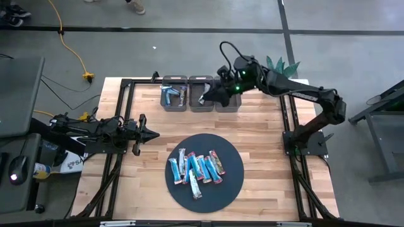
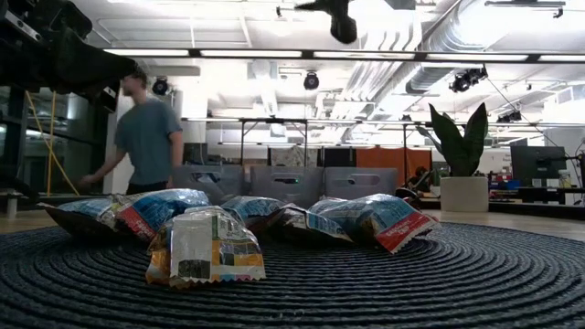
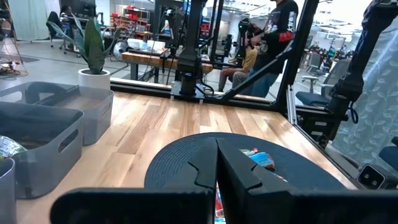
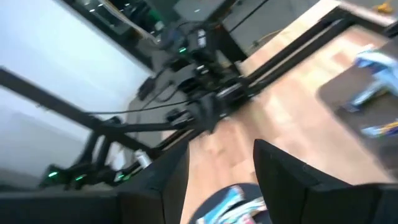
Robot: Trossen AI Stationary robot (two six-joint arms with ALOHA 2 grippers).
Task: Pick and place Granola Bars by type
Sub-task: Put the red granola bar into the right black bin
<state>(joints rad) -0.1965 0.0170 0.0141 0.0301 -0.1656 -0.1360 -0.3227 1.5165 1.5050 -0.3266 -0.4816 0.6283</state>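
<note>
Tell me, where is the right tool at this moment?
In the high view the right tool hangs over the middle grey bin at the far edge of the table, away from the round mat with the bars.

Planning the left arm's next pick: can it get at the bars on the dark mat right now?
Probably yes: the left gripper sits shut beside the round mat, nothing between it and the granola bars.

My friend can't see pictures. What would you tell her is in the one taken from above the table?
Granola bars, mostly light blue, lie piled on a round dark mat on a wooden table. The right gripper reaches over three grey bins at the far edge, and the left gripper waits, shut, left of the mat.
</note>
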